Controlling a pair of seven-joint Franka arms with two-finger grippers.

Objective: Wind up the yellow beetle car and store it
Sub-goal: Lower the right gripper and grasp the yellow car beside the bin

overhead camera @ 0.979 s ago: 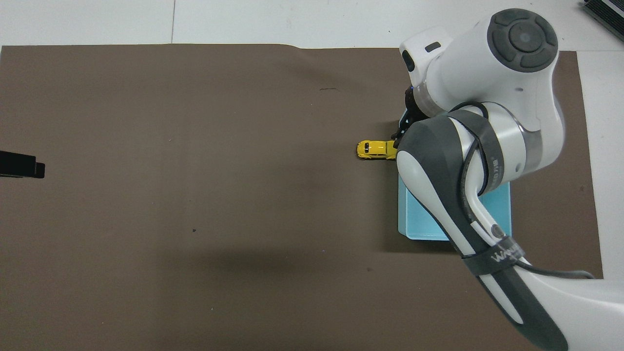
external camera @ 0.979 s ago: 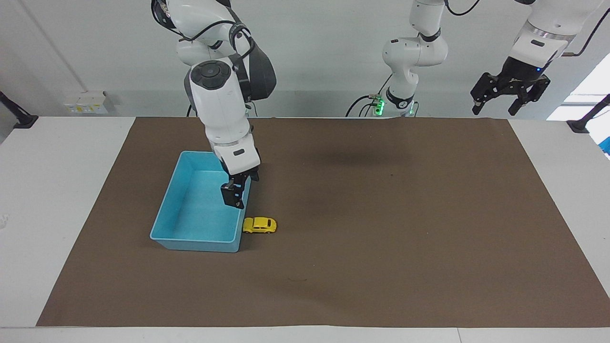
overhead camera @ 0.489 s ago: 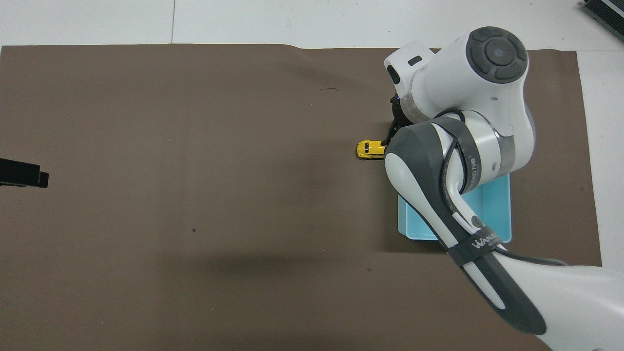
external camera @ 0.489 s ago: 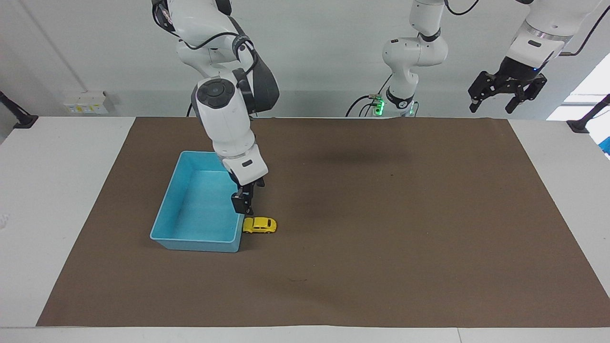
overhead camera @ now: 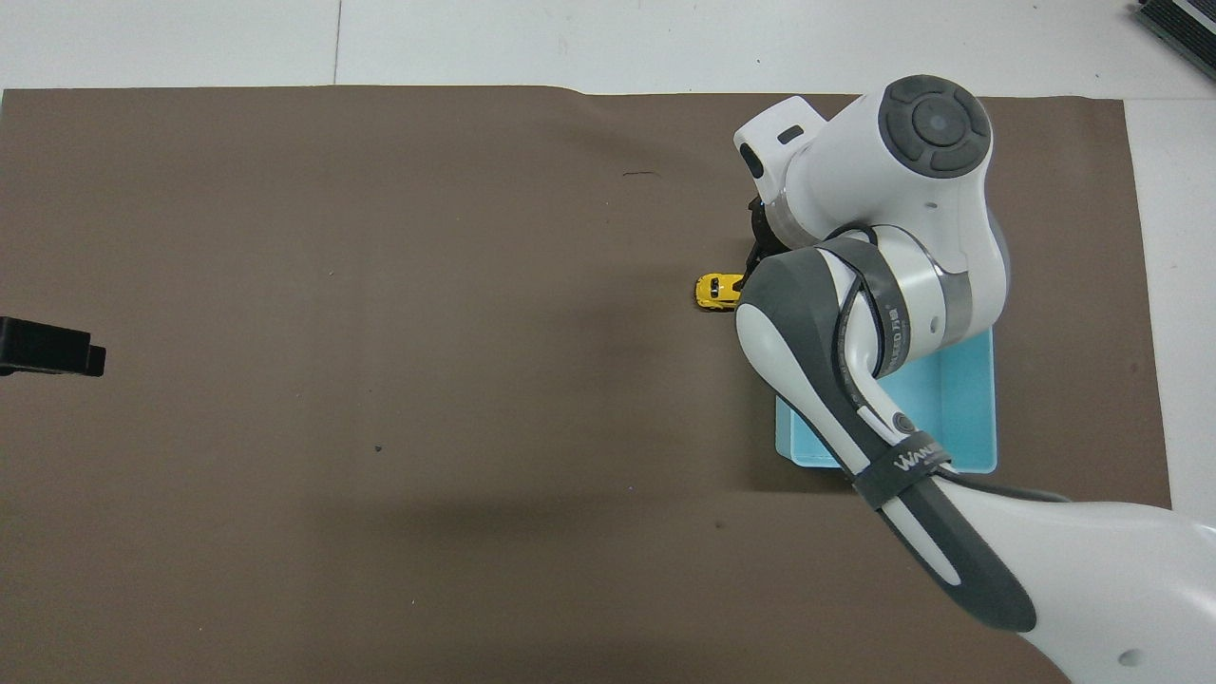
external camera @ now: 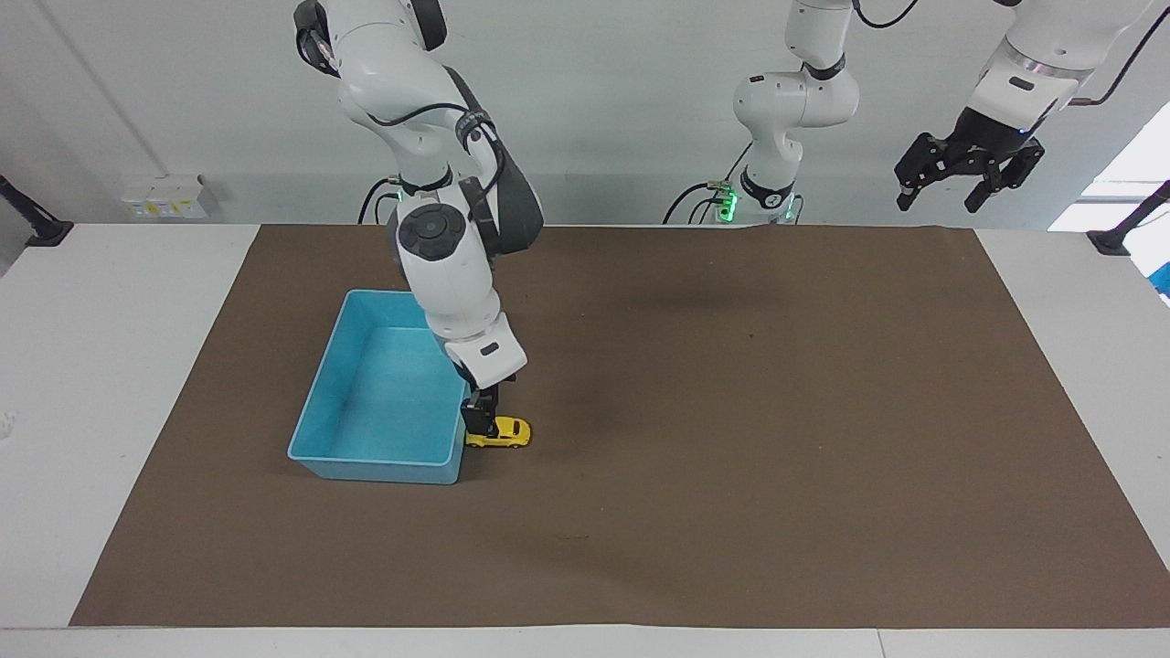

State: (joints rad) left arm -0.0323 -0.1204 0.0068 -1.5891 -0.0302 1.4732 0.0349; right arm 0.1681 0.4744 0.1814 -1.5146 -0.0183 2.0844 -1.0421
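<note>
The yellow beetle car (external camera: pixel 508 432) stands on the brown mat, right beside the light blue tray (external camera: pixel 369 469), at the tray's corner farthest from the robots. In the overhead view only part of the car (overhead camera: pixel 714 290) shows; the right arm covers the rest. My right gripper (external camera: pixel 481 419) points straight down and is low over the car's end nearest the tray. I cannot tell whether it touches the car. My left gripper (external camera: pixel 960 178) is open and empty, held high over the left arm's end of the table. It also shows in the overhead view (overhead camera: pixel 47 347).
The tray (overhead camera: pixel 961 413) holds nothing that I can see, and the right arm covers much of it from above. The brown mat (external camera: pixel 731 411) covers most of the table.
My right gripper has moved from over the tray's edge down toward the car. The left gripper has shifted slightly sideways. The car has not moved.
</note>
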